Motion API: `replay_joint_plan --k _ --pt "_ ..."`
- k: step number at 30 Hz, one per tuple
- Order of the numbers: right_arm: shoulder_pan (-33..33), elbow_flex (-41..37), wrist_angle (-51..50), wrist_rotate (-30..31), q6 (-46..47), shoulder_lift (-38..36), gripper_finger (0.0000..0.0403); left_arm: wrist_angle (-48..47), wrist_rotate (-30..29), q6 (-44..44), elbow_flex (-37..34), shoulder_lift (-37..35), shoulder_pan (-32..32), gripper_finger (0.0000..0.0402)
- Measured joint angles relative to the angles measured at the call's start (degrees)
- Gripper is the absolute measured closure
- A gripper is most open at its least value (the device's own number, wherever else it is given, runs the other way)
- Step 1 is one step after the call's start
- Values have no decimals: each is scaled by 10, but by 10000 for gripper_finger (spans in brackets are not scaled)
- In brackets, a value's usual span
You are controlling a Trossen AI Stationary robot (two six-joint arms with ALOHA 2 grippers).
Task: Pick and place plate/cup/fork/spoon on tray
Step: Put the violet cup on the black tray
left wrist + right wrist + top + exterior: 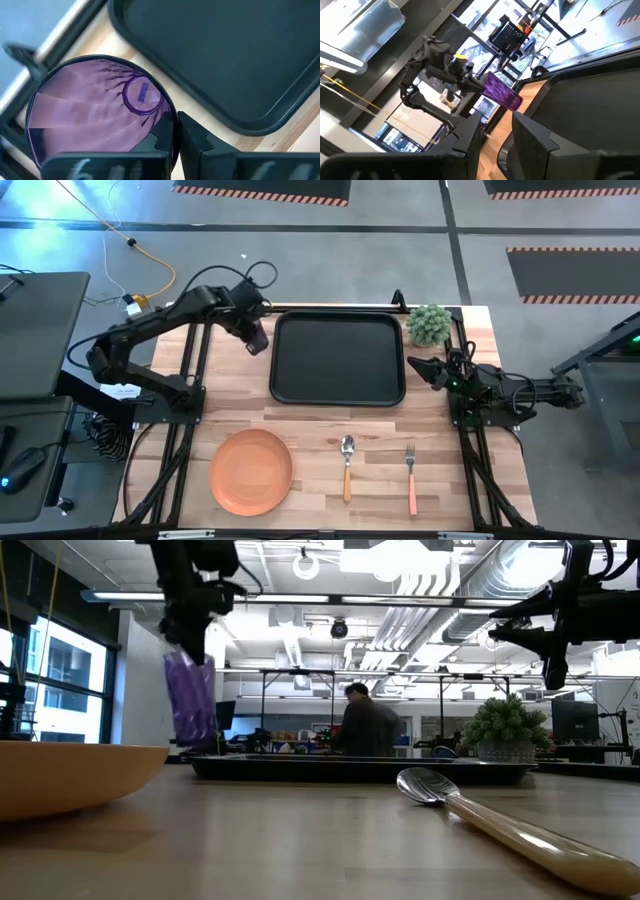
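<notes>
The purple cup (258,340) hangs in my left gripper (253,330), which is shut on it just off the black tray's (338,385) left rim, near its far left corner. In the low view the cup (190,700) hangs clear of the table. The orange plate (251,470), the spoon (347,465) and the fork (411,477) lie on the table in a row near its front edge. My right gripper (414,366) is open and empty, raised by the tray's right rim. My left gripper holds the cup by its rim (173,150), one finger (161,134) inside the cup and one finger (196,140) outside the wall. The fingers come from above, pointing down. The cup hangs below them, slightly tilted and lifted clear of the table.
A small green potted plant (430,325) stands at the tray's far right corner, close to my right arm. Bare wood lies between the tray and the row of tableware. A person (365,725) shows in the room behind the table.
</notes>
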Motion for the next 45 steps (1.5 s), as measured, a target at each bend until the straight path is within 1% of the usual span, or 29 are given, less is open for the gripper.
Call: replay_joint_plan --k 8,13,16,21,26,33,37,45 --pt "0 0 0 22 0 0 300 8 -14 104 61 0 -1 398" --pt "0 0 0 37 0 0 300 35 -14 161 97 8 -1 398" --pt "0 0 -1 37 0 0 300 34 -14 190 129 28 -1 398" --pt "0 0 -2 39 2 0 300 34 -14 224 184 80 0 398" --pt "0 0 -2 39 4 0 300 31 -14 228 218 131 0 398" --pt "0 0 -6 39 4 0 300 28 -5 209 219 184 -2 395" --pt "0 0 -6 38 4 0 300 28 25 187 219 209 -9 394" --pt "0 0 -8 37 4 0 300 30 24 147 219 251 -35 393"
